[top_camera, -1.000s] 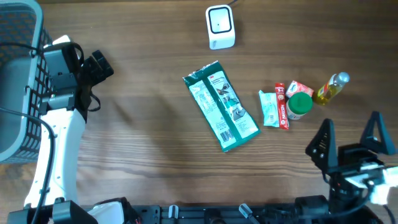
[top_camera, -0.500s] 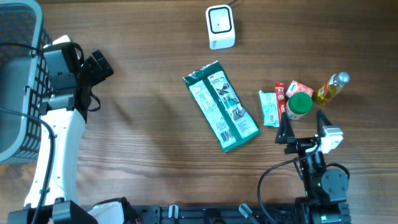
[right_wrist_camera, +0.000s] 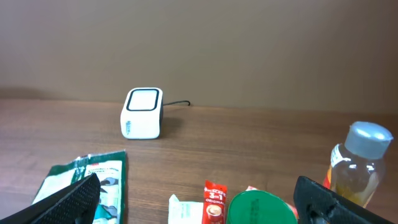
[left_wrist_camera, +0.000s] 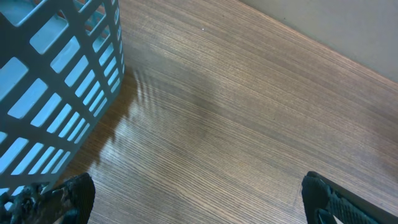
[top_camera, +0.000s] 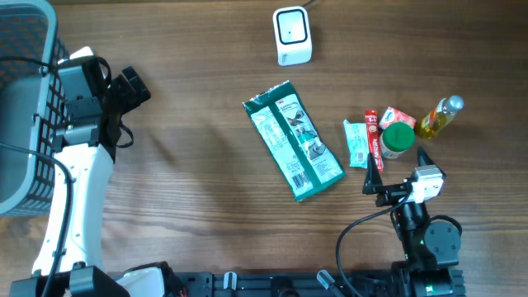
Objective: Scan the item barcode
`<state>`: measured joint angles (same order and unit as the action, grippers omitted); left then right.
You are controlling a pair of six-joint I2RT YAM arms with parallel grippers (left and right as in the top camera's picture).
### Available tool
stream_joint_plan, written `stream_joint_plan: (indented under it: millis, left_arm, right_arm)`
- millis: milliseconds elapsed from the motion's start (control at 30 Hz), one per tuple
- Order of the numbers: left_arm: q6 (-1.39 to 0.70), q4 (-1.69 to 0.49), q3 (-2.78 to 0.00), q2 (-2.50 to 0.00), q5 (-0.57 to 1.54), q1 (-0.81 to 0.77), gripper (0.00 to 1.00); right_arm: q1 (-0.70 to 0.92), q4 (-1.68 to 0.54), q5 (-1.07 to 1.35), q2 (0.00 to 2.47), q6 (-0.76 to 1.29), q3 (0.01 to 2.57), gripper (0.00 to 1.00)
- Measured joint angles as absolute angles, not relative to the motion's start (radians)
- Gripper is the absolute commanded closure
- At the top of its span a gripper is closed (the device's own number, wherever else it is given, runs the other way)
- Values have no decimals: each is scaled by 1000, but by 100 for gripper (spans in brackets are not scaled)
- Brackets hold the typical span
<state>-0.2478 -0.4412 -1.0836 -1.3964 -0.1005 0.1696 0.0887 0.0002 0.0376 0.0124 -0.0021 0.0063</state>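
The white barcode scanner [top_camera: 292,35] stands at the far middle of the table, also visible in the right wrist view [right_wrist_camera: 144,113]. A long green packet [top_camera: 292,151] lies flat at the centre [right_wrist_camera: 87,177]. To its right lie a mint sachet [top_camera: 357,143], a red 3-in-1 stick [top_camera: 374,139], a green-lidded jar [top_camera: 397,139] and a yellow bottle [top_camera: 438,117]. My right gripper [top_camera: 399,169] is open just in front of the jar [right_wrist_camera: 261,210], holding nothing. My left gripper [top_camera: 132,99] is open over bare wood beside the basket, fingers wide apart [left_wrist_camera: 199,199].
A blue-grey mesh basket [top_camera: 25,107] stands at the left edge, close to the left arm [left_wrist_camera: 56,81]. A pink packet [top_camera: 394,116] lies behind the jar. The scanner's cable runs off the far edge.
The right arm has swung in from the right edge and now faces the jar and sachets from the front. The left arm and all items have stayed put.
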Motion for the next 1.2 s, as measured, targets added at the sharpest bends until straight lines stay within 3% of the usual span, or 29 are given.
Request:
stream_joint_plan:
  millis: [733,1033,1200]
  left_arm:
    - [-248,-465,-1084,-1372,-101,170,0]
    - [-248,-563,-1084,-941,-101,170,0]
    - [-248,-597,-1084,-833,-101,161,0]
  right_arm:
    - [89,0,45,12,-32,6,0]
    - [89,-1,45,13,-32,6,0]
    - [89,-1,45,13,-32,6,0]
